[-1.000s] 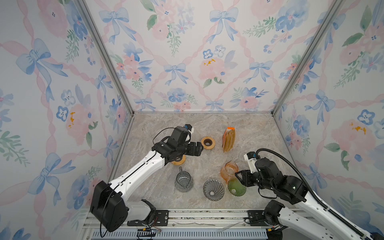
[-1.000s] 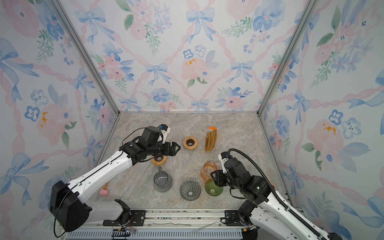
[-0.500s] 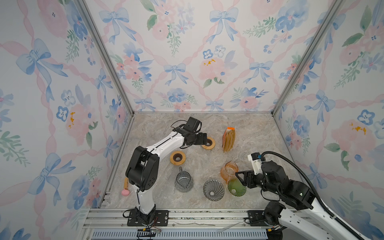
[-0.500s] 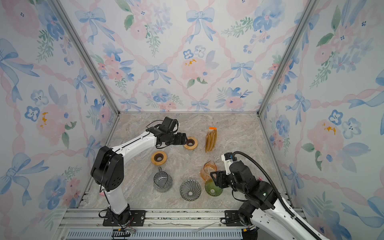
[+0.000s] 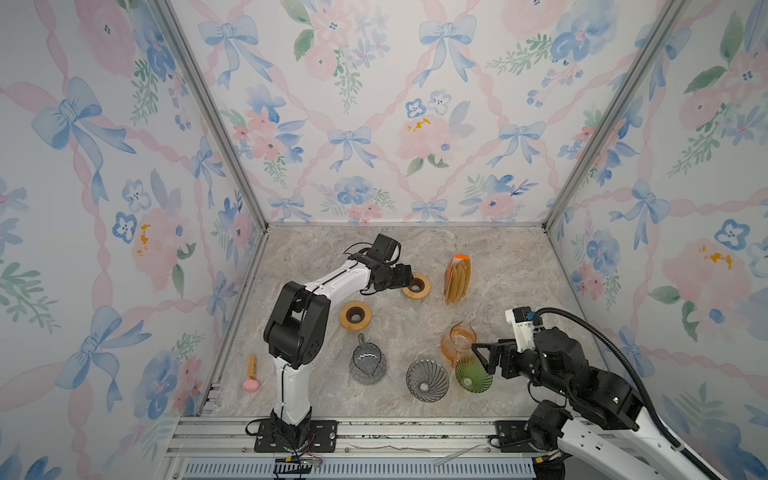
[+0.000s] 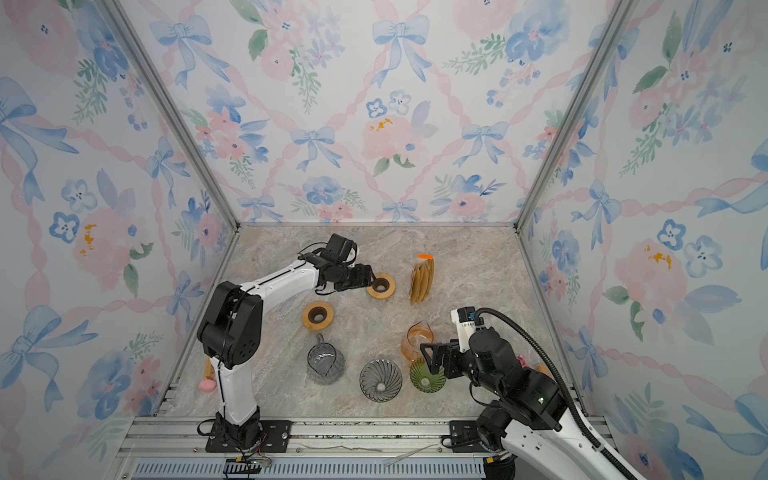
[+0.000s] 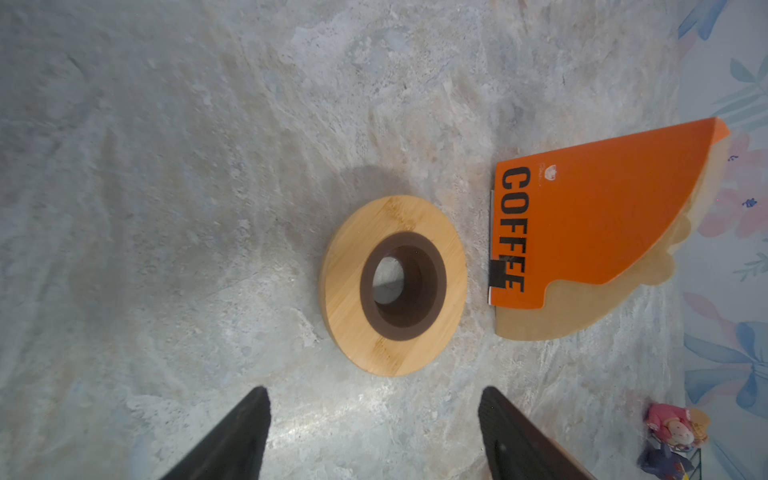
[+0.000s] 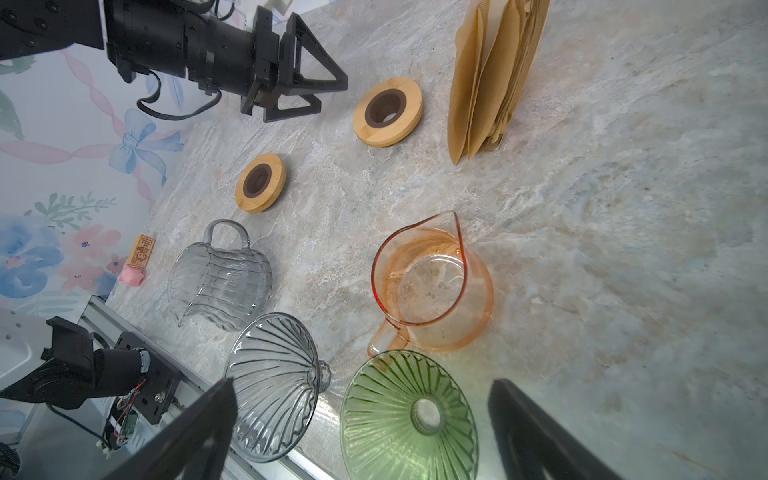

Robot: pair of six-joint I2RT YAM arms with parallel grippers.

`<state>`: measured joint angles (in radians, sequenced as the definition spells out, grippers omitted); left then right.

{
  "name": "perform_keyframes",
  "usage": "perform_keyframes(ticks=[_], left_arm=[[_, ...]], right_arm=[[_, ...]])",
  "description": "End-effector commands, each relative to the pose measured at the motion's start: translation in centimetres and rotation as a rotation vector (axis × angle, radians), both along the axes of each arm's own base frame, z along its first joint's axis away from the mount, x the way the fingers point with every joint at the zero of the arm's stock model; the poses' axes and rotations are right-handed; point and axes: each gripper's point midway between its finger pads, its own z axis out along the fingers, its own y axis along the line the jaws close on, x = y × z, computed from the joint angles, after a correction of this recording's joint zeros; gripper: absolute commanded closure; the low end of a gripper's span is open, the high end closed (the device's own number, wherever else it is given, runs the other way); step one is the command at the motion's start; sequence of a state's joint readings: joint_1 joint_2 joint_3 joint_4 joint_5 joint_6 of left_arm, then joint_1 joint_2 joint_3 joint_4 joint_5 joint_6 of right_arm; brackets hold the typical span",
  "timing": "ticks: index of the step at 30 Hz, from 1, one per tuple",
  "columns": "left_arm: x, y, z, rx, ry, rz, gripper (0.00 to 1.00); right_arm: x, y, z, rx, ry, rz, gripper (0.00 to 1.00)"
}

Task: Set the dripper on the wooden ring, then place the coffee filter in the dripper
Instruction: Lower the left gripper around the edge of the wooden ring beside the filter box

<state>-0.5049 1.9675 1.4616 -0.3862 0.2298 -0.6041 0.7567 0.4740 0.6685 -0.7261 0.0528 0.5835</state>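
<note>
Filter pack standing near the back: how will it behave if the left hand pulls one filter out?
Likely tippy: the filter pack stands upright on a narrow edge, leaning on nothing. Probably light and floppy: its thin paper sheets fan apart. Pulling one may drag neighbours or topple the pack.

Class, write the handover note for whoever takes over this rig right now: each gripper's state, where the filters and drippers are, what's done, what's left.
Left gripper: open, empty, facing a wooden ring beside the filter pack.
Right gripper: open, empty, at the green dripper.
Filter pack stands at the back; grey dripper sits beside the green one.
Done: nothing; no filter in a dripper.
Left: take one filter, seat it.
</note>
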Motion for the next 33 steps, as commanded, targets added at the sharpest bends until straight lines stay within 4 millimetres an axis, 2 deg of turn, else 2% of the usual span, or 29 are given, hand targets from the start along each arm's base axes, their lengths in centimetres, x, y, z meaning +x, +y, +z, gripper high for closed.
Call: perform_keyframes(ticks=[1,11,33], left_arm=[[0.7,-0.5,-0.5,-0.026,0.014,-0.009,0.19],[1.6,-0.9,-2.8,-0.074,0.068,-0.020,0.23],[1.7,-2.2,-4.8,-0.171,0.172,-0.040,0.38]], right_arm=[[-0.2,-0.3,-0.2,-0.019,0.001,0.004,0.04],[-0.2,0.0,-0.2,-0.037,-0.023,0.034,0.04],[0.0,0.0,-0.9,-0.050,-0.007,0.027,0.04]])
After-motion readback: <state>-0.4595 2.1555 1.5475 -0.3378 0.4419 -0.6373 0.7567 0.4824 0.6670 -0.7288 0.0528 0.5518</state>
